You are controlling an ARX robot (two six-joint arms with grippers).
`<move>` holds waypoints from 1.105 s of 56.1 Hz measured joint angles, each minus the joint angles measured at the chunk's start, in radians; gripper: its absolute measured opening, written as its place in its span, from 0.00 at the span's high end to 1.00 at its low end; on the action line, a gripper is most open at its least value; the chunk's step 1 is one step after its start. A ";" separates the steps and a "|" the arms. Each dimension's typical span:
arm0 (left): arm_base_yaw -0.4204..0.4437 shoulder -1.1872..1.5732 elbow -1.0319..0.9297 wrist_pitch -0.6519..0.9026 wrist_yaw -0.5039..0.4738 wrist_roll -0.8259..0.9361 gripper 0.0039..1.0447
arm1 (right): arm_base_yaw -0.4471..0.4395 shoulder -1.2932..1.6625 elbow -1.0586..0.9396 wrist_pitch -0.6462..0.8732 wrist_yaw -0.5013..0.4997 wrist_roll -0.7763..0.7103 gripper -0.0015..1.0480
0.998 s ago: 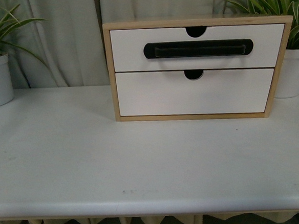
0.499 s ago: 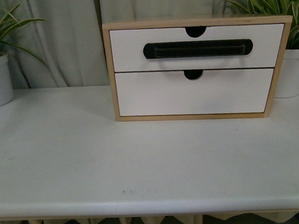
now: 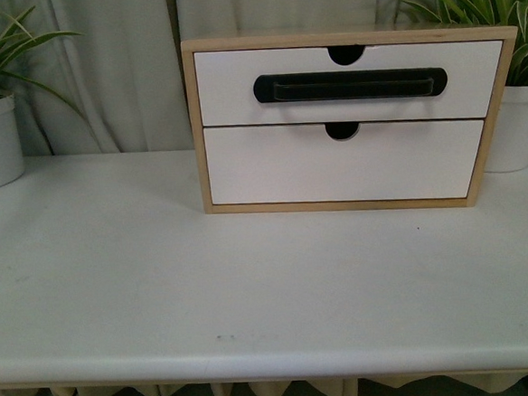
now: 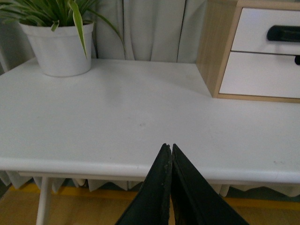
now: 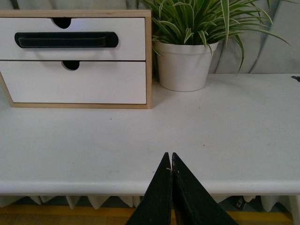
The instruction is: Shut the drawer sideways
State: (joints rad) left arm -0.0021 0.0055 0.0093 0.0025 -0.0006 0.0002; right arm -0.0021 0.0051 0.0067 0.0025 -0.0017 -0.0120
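White drawer (image 3: pixel 347 84) flush in wooden frame (image 3: pixel 192 130), both grippers' fingers (image 4: pixel 169 154) (image 5: pixel 171 161) pressed together, empty.

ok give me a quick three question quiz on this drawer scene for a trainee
1. True or false: the top drawer sits flush in its wooden frame.
2. Which drawer front carries the black handle? A) the top one B) the lower drawer C) both
3. Fill in: the left gripper and right gripper both hang over the table's near edge with fingers ____.

Key: 1 true, as far as the front view shows; 2 A; 3 shut, holding nothing.
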 joint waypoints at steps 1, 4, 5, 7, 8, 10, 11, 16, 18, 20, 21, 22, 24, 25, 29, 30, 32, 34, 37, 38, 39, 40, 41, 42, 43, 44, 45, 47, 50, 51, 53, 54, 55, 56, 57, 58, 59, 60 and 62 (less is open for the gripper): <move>0.000 0.000 0.000 0.000 0.000 0.000 0.96 | 0.000 0.000 0.000 0.000 0.000 0.000 0.99; 0.000 -0.001 0.000 -0.002 0.000 0.000 0.96 | 0.000 0.000 0.000 0.000 0.000 0.000 0.99; 0.000 -0.001 0.000 -0.002 0.000 -0.001 0.96 | 0.000 0.000 0.000 0.000 0.000 0.000 0.99; 0.000 -0.001 0.000 -0.002 0.000 -0.001 0.96 | 0.000 0.000 0.000 0.000 0.000 0.000 0.99; 0.000 -0.001 0.000 -0.002 0.000 -0.001 0.96 | 0.000 -0.001 0.000 0.000 0.000 0.000 0.99; 0.000 -0.001 0.000 -0.002 0.000 -0.001 0.96 | 0.000 -0.001 0.000 0.000 0.000 0.000 0.99; 0.000 -0.001 0.000 -0.002 0.000 -0.001 0.96 | 0.000 -0.001 0.000 0.000 0.000 0.000 0.99; 0.000 -0.001 0.000 -0.002 0.000 -0.001 0.96 | 0.000 -0.001 0.000 0.000 0.000 0.000 0.99; 0.000 -0.001 0.000 -0.002 0.000 -0.002 0.93 | 0.000 -0.001 0.000 0.000 0.000 0.000 0.98; 0.000 -0.001 0.000 -0.002 0.000 -0.002 0.86 | 0.000 -0.001 0.000 0.000 0.000 0.000 0.94; 0.000 -0.001 0.000 -0.002 0.000 -0.002 0.85 | 0.000 -0.001 0.000 0.000 0.000 0.000 0.91; 0.000 -0.001 0.000 -0.002 0.000 -0.002 0.81 | 0.000 -0.001 0.000 0.000 0.000 0.000 0.88; 0.000 -0.001 0.000 -0.002 0.000 -0.002 0.76 | 0.000 -0.001 0.000 0.000 0.000 0.000 0.83; 0.000 -0.001 0.000 -0.002 0.000 -0.002 0.73 | 0.000 -0.001 0.000 0.000 0.000 0.000 0.79; 0.000 -0.001 0.000 -0.002 0.000 -0.002 0.61 | 0.000 -0.001 0.000 0.000 0.000 0.000 0.69; 0.000 -0.001 0.000 -0.002 0.000 -0.002 0.59 | 0.000 -0.001 0.000 0.000 0.000 0.000 0.66; 0.000 -0.001 0.000 -0.002 0.000 -0.002 0.52 | 0.000 -0.001 0.000 0.000 0.000 0.000 0.61; 0.000 -0.001 0.000 -0.002 0.000 -0.002 0.45 | 0.000 -0.001 0.000 0.000 0.000 0.000 0.52; 0.000 -0.001 0.000 -0.002 0.000 -0.002 0.33 | 0.000 -0.001 0.000 0.000 0.000 0.000 0.40; 0.000 -0.001 0.000 -0.002 0.000 -0.002 0.28 | 0.000 -0.001 0.000 0.000 0.000 0.000 0.37; 0.000 -0.001 0.000 -0.002 0.000 -0.002 0.25 | 0.000 -0.001 0.000 0.000 0.000 0.000 0.33; 0.000 -0.001 0.000 -0.002 0.000 -0.002 0.23 | 0.000 -0.001 0.000 0.000 0.000 0.000 0.30; 0.000 -0.001 0.000 -0.002 0.000 -0.002 0.19 | 0.000 -0.001 0.000 0.000 0.000 0.000 0.28; 0.000 -0.001 0.000 -0.002 0.000 -0.002 0.16 | 0.000 -0.001 0.000 0.000 0.000 0.000 0.25; 0.000 -0.001 0.000 -0.002 0.000 -0.002 0.14 | 0.000 -0.001 0.000 0.000 0.000 0.000 0.22; 0.000 -0.001 0.000 -0.002 0.000 -0.002 0.11 | 0.000 -0.001 0.000 0.000 0.000 0.000 0.18; 0.000 -0.001 0.000 -0.002 0.000 -0.002 0.06 | 0.000 -0.001 0.000 0.000 0.000 0.000 0.13; 0.000 -0.001 0.000 -0.002 0.000 -0.002 0.04 | 0.000 -0.001 0.000 0.000 0.000 0.000 0.08; 0.000 -0.001 0.000 -0.002 0.000 -0.002 0.06 | 0.000 -0.001 0.000 0.000 0.000 0.002 0.08; 0.000 -0.001 0.000 -0.002 0.000 -0.002 0.06 | 0.000 -0.001 0.000 0.000 0.000 0.002 0.09; 0.000 -0.001 0.000 -0.002 0.000 -0.002 0.06 | 0.000 -0.001 0.000 0.000 0.000 0.002 0.10; 0.000 -0.001 0.000 -0.002 0.000 -0.002 0.06 | 0.000 -0.001 0.000 0.000 0.000 0.002 0.09; 0.000 -0.001 0.000 -0.002 0.000 -0.002 0.06 | 0.000 -0.001 0.000 0.000 0.000 0.002 0.09; 0.000 -0.001 0.000 -0.002 0.000 -0.002 0.06 | 0.000 -0.001 0.000 0.000 0.000 0.002 0.09; 0.000 -0.001 0.000 -0.002 0.000 -0.002 0.06 | 0.000 -0.001 0.000 0.000 0.000 0.002 0.09; 0.000 -0.001 0.000 -0.002 0.000 -0.002 0.06 | 0.000 -0.001 0.000 0.000 0.000 0.002 0.09; 0.000 -0.001 0.000 -0.002 0.000 -0.002 0.06 | 0.000 -0.001 0.000 0.000 0.000 0.002 0.09; 0.000 -0.001 0.000 -0.002 0.000 -0.002 0.06 | 0.000 -0.001 0.000 0.000 0.000 0.002 0.09; 0.000 -0.001 0.000 -0.002 0.000 -0.002 0.06 | 0.000 -0.001 0.000 0.000 0.000 0.002 0.09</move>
State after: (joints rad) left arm -0.0021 0.0044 0.0093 0.0006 -0.0006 -0.0017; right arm -0.0021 0.0044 0.0067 0.0025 -0.0017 -0.0105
